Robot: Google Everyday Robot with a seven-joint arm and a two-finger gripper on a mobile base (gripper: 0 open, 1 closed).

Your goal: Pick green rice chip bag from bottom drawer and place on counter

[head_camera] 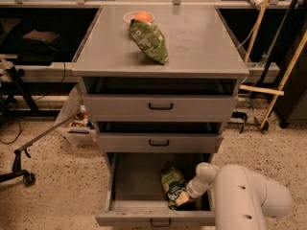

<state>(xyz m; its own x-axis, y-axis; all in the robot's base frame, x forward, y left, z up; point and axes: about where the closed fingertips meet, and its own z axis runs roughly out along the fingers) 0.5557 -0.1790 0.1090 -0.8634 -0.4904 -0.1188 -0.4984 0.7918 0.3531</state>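
The bottom drawer stands pulled open. The small green rice chip bag lies on its floor at the right, its green end toward the front. My white arm reaches down from the lower right into the drawer, and my gripper sits at the bag's front right end, touching or just over it. The counter is the grey slab on top of the cabinet.
A longer olive-green bag and a bowl with an orange thing lie on the counter's back left. The top drawer and middle drawer are partly open. Wooden poles lean at the right; a bin stands at the left.
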